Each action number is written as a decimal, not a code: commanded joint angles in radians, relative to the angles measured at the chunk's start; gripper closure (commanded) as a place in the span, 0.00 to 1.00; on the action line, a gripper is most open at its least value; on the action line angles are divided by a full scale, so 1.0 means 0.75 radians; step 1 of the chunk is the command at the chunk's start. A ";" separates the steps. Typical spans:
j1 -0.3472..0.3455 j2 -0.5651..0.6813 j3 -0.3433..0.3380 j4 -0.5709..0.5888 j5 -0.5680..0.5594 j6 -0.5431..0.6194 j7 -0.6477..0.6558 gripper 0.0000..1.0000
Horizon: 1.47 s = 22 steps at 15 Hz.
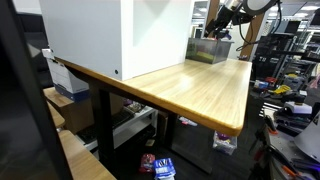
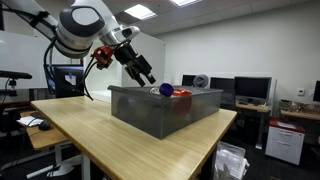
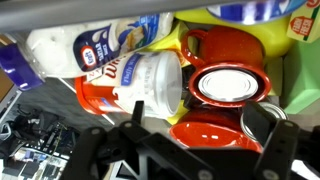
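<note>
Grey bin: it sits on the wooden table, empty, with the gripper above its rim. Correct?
Not empty. The grey bin sits on the wooden table with the gripper above its rim, but the wrist view shows it packed: a white bottle, a red mug and more.

The arm (image 2: 80,30) is built of fat, rounded white shells with a glossy sheen, and a dark grey ring marks the big joint between them. Near the wrist the casing turns black, and a thin dark cable (image 2: 88,75) with a touch of orange at its top runs off it. The gripper (image 2: 148,76) is matt black and blocky, with jointed fingers (image 3: 95,150) that show in the wrist view as blurred dark bars
</note>
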 commanded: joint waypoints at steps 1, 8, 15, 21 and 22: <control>0.036 -0.078 -0.012 0.003 -0.008 -0.034 -0.004 0.00; 0.193 -0.355 -0.013 -0.067 0.059 -0.112 -0.129 0.00; 0.270 -0.489 -0.035 -0.122 0.135 -0.129 -0.194 0.00; 0.263 -0.569 -0.035 -0.165 0.169 -0.113 -0.198 0.00; 0.265 -0.573 -0.036 -0.168 0.172 -0.108 -0.200 0.00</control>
